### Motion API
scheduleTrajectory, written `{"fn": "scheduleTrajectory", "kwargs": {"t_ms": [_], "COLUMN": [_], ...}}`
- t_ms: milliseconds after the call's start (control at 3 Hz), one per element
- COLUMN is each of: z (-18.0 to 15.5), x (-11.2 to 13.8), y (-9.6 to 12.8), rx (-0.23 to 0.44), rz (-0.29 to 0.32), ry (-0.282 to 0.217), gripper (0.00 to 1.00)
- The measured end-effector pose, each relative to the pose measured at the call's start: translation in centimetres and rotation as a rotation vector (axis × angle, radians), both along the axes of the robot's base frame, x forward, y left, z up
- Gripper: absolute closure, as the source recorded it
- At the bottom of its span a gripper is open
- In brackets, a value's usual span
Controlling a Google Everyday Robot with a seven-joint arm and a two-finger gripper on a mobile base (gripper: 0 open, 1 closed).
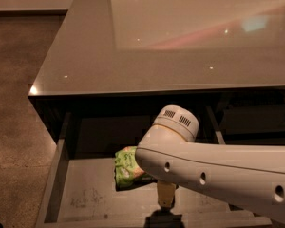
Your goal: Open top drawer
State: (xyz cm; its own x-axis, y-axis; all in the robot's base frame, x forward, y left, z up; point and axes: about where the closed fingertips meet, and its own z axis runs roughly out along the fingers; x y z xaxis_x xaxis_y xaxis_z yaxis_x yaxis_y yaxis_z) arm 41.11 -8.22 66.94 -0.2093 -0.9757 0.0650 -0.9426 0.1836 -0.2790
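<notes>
Sitting open: wide shallow pale-floored top drawer, green crinkly packet inside. Pincer at front edge; grip can't tell.

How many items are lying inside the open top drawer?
1: a green packet on the floor of the top drawer, near the middle, partly behind the arm. The arm may hide more. The pincer is at the drawer's front edge, centre.

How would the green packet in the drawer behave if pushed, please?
The green packet looks crumpled, so probably light and floppy; in the flat-floored top drawer it would likely slide, not roll. The pincer sits at its front.
</notes>
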Motion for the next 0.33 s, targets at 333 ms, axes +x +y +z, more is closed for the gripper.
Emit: {"fn": "scheduleTrajectory", "kwargs": {"t_ms": [333], "z": [0.00], "x": [0.00], "y": [0.00], "rx": [0.000], "rz": [0.000], "ry": [0.000], "gripper": [0.00]}}
